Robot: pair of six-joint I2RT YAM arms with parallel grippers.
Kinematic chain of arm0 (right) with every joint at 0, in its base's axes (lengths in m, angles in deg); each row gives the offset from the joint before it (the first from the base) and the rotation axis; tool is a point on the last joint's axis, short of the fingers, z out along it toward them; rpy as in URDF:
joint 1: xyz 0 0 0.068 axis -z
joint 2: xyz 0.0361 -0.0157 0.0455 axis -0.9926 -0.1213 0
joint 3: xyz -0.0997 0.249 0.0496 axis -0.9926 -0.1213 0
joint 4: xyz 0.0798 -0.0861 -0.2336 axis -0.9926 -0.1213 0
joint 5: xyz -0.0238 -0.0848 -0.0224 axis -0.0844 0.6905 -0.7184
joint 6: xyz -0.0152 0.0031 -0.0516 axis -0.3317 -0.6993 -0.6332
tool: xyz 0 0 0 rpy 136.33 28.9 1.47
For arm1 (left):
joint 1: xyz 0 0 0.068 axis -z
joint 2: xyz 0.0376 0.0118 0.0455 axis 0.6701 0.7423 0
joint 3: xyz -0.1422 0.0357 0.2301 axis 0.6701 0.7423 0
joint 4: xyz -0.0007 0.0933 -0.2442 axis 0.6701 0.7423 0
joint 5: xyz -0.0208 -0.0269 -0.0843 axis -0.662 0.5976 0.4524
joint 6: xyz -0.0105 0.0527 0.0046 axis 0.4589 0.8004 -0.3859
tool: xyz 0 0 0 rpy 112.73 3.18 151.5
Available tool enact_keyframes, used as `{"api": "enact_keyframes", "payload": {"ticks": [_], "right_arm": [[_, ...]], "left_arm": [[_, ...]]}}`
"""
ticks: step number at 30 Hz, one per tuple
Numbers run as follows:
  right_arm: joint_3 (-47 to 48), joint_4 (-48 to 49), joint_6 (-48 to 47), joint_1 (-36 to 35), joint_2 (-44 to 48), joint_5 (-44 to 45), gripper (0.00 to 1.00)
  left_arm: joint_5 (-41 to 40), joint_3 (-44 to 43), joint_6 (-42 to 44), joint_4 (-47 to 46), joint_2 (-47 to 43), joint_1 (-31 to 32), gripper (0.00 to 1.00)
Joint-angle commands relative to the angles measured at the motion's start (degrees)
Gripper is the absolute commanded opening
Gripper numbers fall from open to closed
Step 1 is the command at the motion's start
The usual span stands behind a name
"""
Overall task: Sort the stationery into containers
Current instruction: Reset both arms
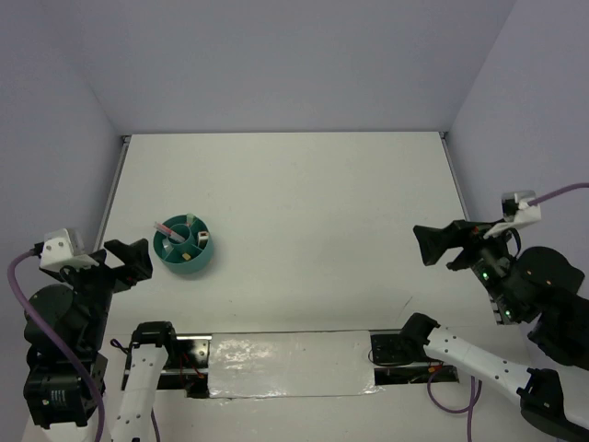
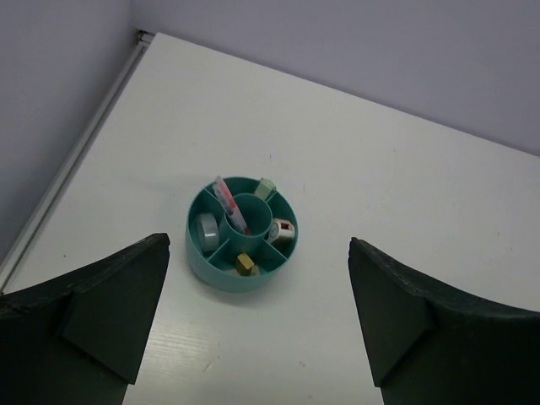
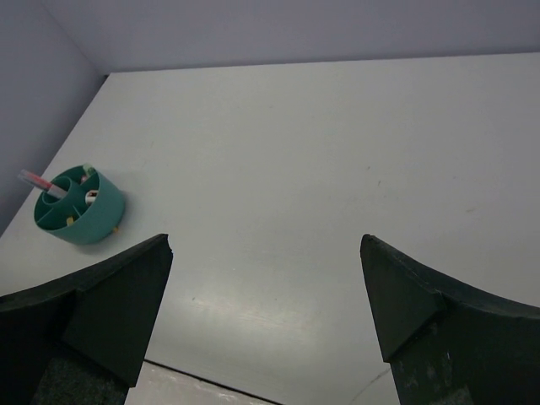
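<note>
Round teal plastic organizer (image 2: 221, 274) on matte white table (image 2: 405, 186), pink stick (image 2: 226, 199) slanting over its rim, tan nub (image 2: 245, 264) in an outer compartment, left gripper (image 1: 132, 261) nearby, right gripper (image 1: 425, 247) well apart, both agape, empty.

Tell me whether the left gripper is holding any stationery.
No, the left gripper stands open, and only the table and the teal organizer show in the gap.

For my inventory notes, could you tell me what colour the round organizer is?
Teal; the left wrist view shows the organizer best.
</note>
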Motion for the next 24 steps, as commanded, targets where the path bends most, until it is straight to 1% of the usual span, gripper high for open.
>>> {"api": "enact_keyframes", "payload": {"ticks": [1, 2, 4, 5, 6, 9, 18, 24], "right_arm": [[0.1, -5.5, -1.9, 0.2, 5.0, 1.0, 1.00], [-0.3, -5.5, -2.0, 0.1, 6.2, 0.8, 1.00], [-1.9, -4.9, -2.4, 0.2, 10.3, 0.4, 1.00], [-2.5, -4.6, -2.3, 0.2, 11.5, 0.5, 1.00], [-3.3, -4.5, -2.3, 0.3, 12.5, 0.4, 1.00], [-3.5, -5.8, -0.8, 0.6, 13.8, 0.9, 1.00], [-4.5, -4.9, 0.1, 1.3, 12.1, 0.9, 1.00], [-4.3, -3.5, -0.1, 1.3, 11.8, 1.1, 1.00]], "left_arm": [[-0.5, 2.1, -1.8, 4.2, -1.3, 3.5, 0.99], [-3.3, 3.0, -2.0, 4.9, -1.4, 4.1, 0.99], [-5.7, 3.5, -2.1, 5.9, -2.6, 5.4, 0.99], [-7.9, 3.5, -2.3, 6.0, -3.5, 7.1, 0.99], [-9.3, 3.5, -2.6, 6.0, -4.6, 8.4, 0.99], [-13.2, 3.0, -3.9, 7.7, -4.6, 9.4, 0.99], [-14.2, 4.2, -4.3, 7.6, -6.7, 9.4, 0.99], [-13.5, 3.7, -4.0, 7.4, -6.3, 9.4, 0.99]]}}
